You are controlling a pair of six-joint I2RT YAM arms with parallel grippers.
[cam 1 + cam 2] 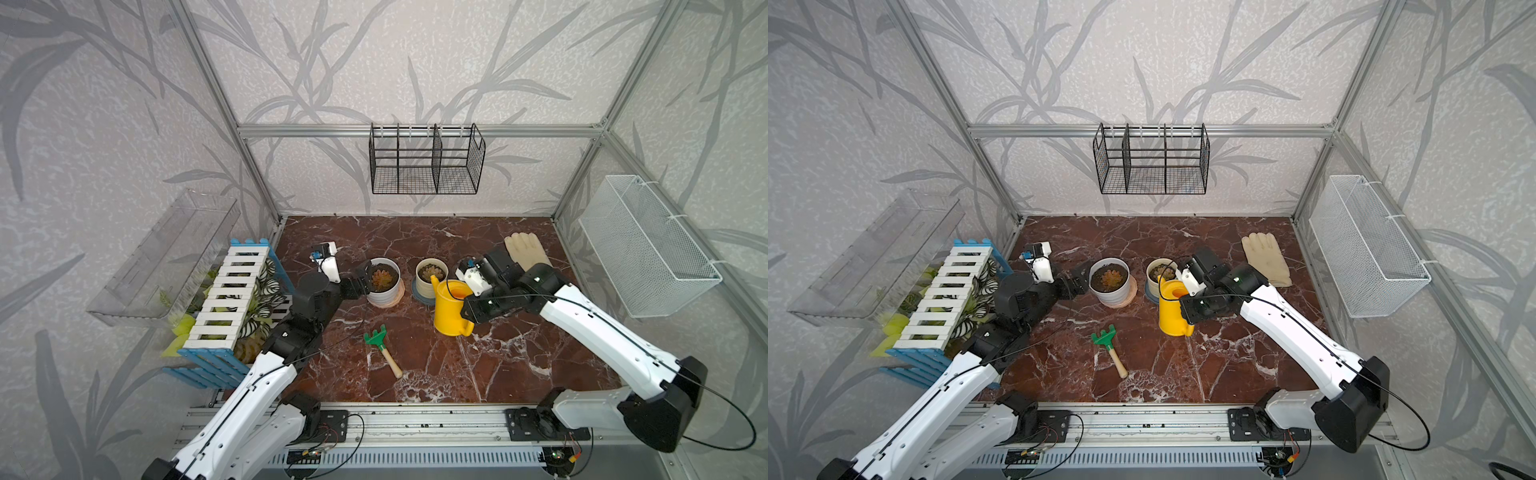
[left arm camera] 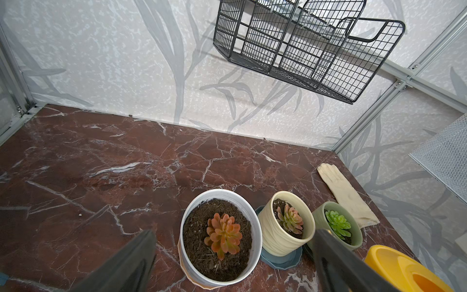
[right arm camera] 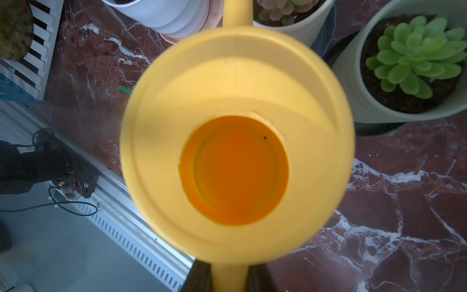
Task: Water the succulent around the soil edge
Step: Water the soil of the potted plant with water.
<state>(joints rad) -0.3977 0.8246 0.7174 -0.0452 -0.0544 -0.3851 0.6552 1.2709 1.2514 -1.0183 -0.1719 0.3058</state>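
Three potted succulents stand in a row mid-table: an orange one point(image 2: 222, 235) in a white pot point(image 1: 384, 296), a pink-green one point(image 2: 289, 218) in a cream pot point(image 1: 420, 279), and a green one point(image 3: 414, 55) in a pale green pot point(image 2: 356, 228), which my right arm hides in both top views. My right gripper point(image 3: 230, 278) is shut on the handle of the upright yellow watering can point(image 1: 449, 311). The can's spout point(image 1: 435, 280) reaches to the cream pot's rim. My left gripper point(image 1: 365, 276) stands open beside the white pot's left side, holding nothing.
A green rake with a wooden handle point(image 1: 382, 349) lies in front of the pots. A cream glove point(image 1: 525, 249) lies at the back right. A blue and white crate of plants point(image 1: 232, 307) stands at the left edge. A black wire basket point(image 1: 426, 160) and a white mesh basket point(image 1: 648, 245) hang on the walls.
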